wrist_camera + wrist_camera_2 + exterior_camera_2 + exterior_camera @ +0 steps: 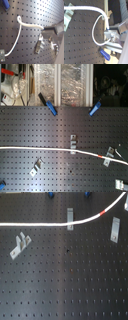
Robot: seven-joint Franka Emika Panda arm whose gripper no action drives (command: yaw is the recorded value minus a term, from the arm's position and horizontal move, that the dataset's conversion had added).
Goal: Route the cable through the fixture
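Observation:
The white cable (40,224) lies across the black pegboard in both exterior views. It rises toward the first exterior view's upper right, with its red band (102,213) near that end. It crosses the lower end of the fixture (70,215), a narrow upright grey strip. In the second exterior view the cable (45,149) crosses the lower part of the fixture (73,142). The gripper shows only in the wrist views. The gripper (46,31) is shut on the cable (27,25), which loops away from it. The second wrist view shows the gripper (109,32) holding the looped cable (94,32).
A U-shaped bracket (20,246) stands at the first exterior view's left and a slanted grey plate (115,229) at its right. Two blue clamps (50,108) (96,109) sit at the board's far edge in the second exterior view, with clutter behind. Another bracket (40,45) lies near the gripper.

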